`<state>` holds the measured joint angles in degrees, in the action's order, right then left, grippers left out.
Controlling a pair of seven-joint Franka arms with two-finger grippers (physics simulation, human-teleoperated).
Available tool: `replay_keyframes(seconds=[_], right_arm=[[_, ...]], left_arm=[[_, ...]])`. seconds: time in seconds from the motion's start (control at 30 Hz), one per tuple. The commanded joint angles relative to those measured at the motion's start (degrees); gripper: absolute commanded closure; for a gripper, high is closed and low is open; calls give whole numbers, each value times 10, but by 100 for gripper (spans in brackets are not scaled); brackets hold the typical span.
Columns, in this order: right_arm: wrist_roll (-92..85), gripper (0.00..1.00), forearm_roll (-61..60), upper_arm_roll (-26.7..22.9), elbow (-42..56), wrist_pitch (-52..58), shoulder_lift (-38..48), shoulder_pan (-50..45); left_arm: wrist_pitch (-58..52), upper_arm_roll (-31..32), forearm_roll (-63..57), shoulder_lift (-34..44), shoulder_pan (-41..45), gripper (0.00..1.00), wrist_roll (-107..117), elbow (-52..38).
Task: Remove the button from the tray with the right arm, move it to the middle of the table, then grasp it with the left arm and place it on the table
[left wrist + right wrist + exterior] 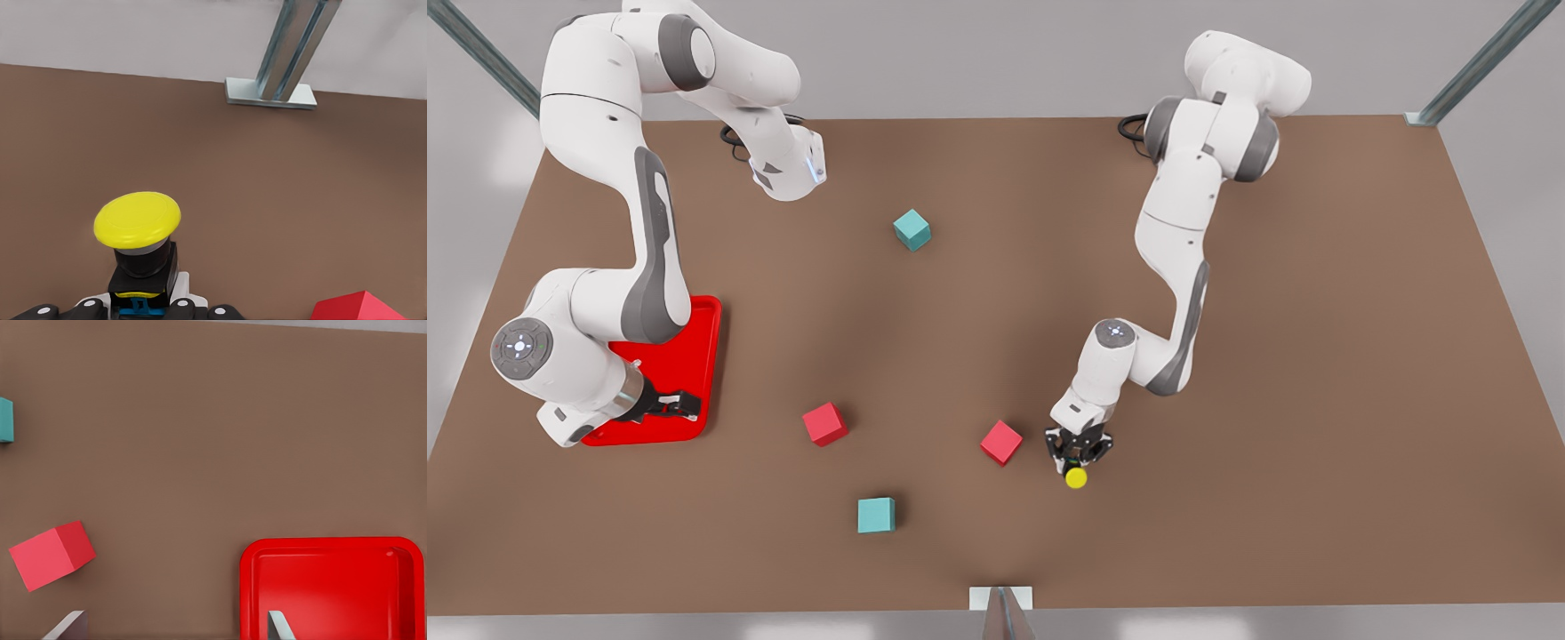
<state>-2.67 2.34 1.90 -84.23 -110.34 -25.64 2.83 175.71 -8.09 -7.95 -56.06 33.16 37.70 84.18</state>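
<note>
Button [1076,477] sits low and a little right of centre in the front view, its yellow cap just below the left gripper [1079,455], out on the bare table [1316,356] and well apart from the tray [698,356]. In the left wrist view we see the button [139,230] close up, its black base between the dark fingers [40,311] at the bottom edge of the frame, the cap standing clear of them; the fingers are drawn in around the base and grip it. Whether the base touches the tabletop we cannot tell.

Just to the left of the button in the front view lies a red cube [1001,442], near the gripper but not touching it; its corner also shows at the lower right of the left wrist view. A second red cube [824,423] lies further left, a teal cube [876,515] below it, and another teal cube [911,229] up near the centre.

At the lower left of the front view the right gripper [671,405] hangs over the tray. In the right wrist view we see its pale fingertips [67,627] set wide apart with nothing between them, one over the table and one over the tray [331,547].
</note>
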Motion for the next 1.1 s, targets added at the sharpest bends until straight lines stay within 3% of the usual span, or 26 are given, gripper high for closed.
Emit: replay_keyframes(seconds=[0.0, 0.23, 1.07], right_arm=[[-1, 0, -1, -1, 0, 0, 1, 0], [-1, 0, -1, 0, 0, -1, -1, -1], [-1, 0, -1, 0, 0, -1, -1, -2]], left_arm=[[75, -1, 23, -6, 2, 64, 25, -5], [100, -83, 23, -29, 53, 64, 25, -5], [168, -122, 59, -74, 91, 63, 24, -9]])
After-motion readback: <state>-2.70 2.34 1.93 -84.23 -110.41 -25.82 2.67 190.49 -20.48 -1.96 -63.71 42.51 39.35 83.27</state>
